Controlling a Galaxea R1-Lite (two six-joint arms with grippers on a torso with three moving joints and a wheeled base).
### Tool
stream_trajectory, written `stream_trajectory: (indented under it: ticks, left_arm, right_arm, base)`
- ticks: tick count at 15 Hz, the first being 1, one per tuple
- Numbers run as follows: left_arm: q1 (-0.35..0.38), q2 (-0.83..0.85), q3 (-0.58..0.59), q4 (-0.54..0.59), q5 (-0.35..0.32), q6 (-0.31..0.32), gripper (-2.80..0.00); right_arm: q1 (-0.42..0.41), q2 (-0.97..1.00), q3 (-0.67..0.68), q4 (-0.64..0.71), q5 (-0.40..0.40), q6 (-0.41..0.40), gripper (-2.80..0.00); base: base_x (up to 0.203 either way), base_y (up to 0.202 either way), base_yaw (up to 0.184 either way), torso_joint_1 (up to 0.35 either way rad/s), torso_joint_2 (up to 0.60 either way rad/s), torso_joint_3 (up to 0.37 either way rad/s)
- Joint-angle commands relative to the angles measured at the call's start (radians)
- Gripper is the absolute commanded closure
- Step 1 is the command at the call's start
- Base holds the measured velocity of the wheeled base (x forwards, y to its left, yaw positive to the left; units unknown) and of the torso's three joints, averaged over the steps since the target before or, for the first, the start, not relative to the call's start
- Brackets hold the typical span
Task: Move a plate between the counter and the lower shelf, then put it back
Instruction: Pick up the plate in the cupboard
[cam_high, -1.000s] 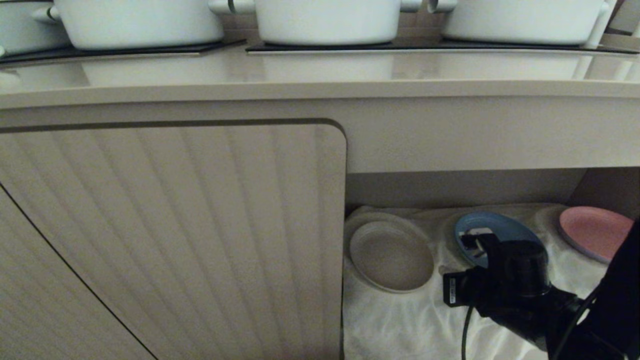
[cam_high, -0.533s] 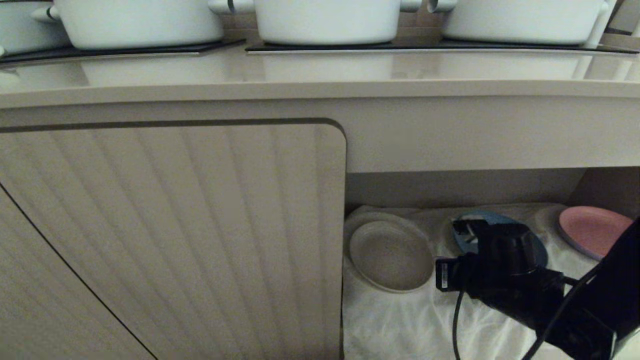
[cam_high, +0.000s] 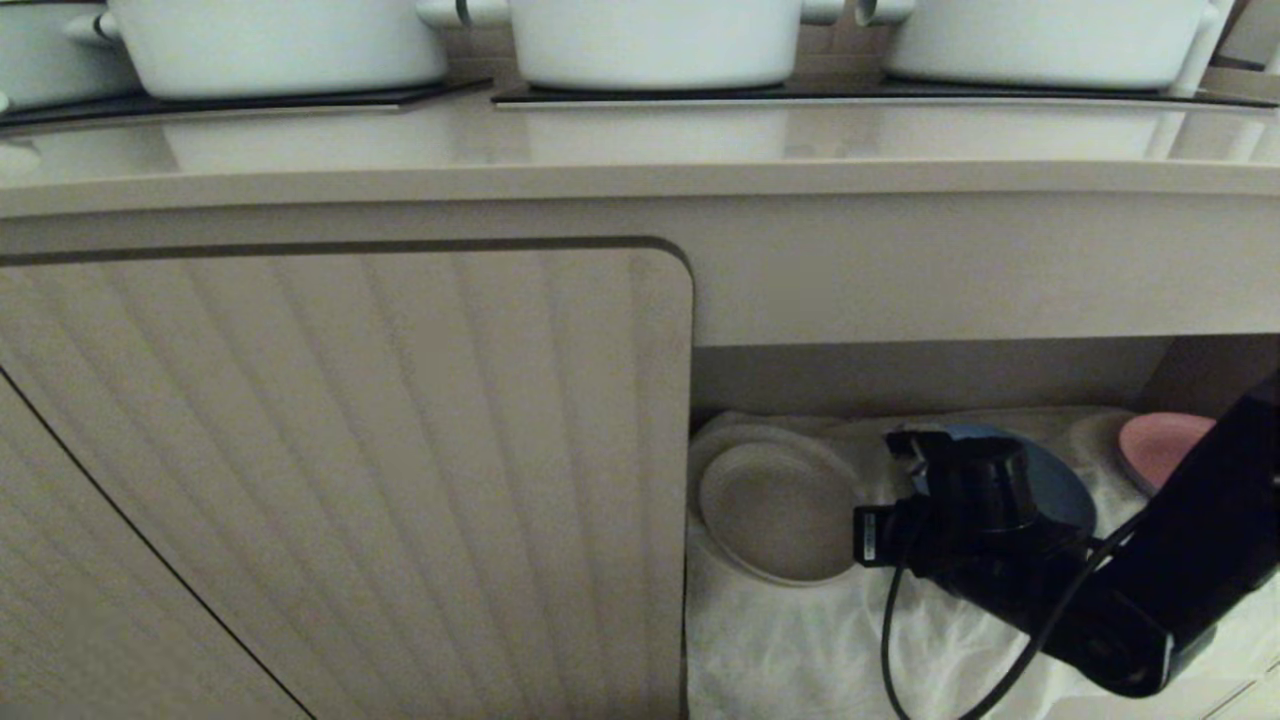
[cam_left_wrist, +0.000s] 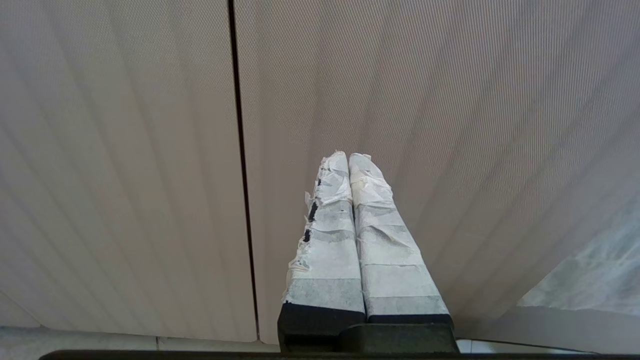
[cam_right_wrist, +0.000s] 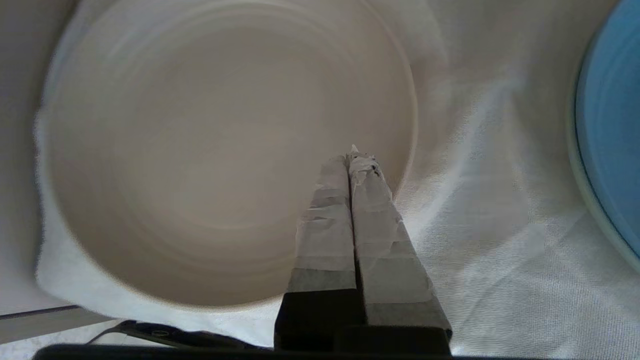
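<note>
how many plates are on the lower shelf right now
3. The cream plate lies at the left of the white cloth, the blue plate in the middle behind the right gripper, the pink plate at the right. The arm may hide more.

The counter (cam_high: 640, 150) runs across the top of the head view, smooth and beige with a thick front edge; four white pots (cam_high: 655, 40) stand along its back on black inset panels (cam_high: 850, 95). Below it at the right opens the lower shelf (cam_high: 930, 375), its floor draped in a wrinkled white cloth (cam_high: 800, 650). Directly on the cloth lie the plate (cam_high: 775, 510) at the left, a blue plate (cam_high: 1055, 485) in the middle and a pink plate (cam_high: 1160, 450) at the right, each apart from the others.
</note>
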Motion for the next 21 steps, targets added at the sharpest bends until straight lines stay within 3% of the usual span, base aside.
stream_trajectory:
  ticks: [1, 6, 7, 10, 21]
  left_arm:
    - [0.0, 0.0, -0.001, 0.0, 0.001, -0.001, 0.0]
    - [0.0, 0.0, 0.001, 0.0, 0.001, -0.001, 0.0]
    - [0.0, 0.0, -0.001, 0.0, 0.001, -0.001, 0.0]
    - [0.0, 0.0, -0.001, 0.0, 0.001, -0.001, 0.0]
    - [0.0, 0.0, 0.0, 0.0, 0.001, -0.001, 0.0]
  right_arm:
    - [-0.012, 0.023, 0.006, -0.006, 0.0, 0.001, 0.0]
    - [-0.019, 0.026, 0.023, 0.008, 0.035, 0.002, 0.0]
    - [-0.019, 0.029, 0.023, 0.001, 0.035, 0.005, -2.8]
    - [-0.019, 0.011, 0.013, 0.006, 0.028, 0.062, -2.8]
    - [-0.021, 0.075, -0.034, 0.016, 0.035, 0.067, -2.8]
  base:
    - [0.0, 0.0, 0.0, 0.0, 0.0, 0.0]
    - [0.0, 0.0, 0.0, 0.0, 0.0, 0.0]
    - [0.0, 0.0, 0.0, 0.0, 0.0, 0.0]
    - [0.0, 0.0, 0.0, 0.0, 0.0, 0.0]
    - [0.0, 0.0, 0.0, 0.0, 0.0, 0.0]
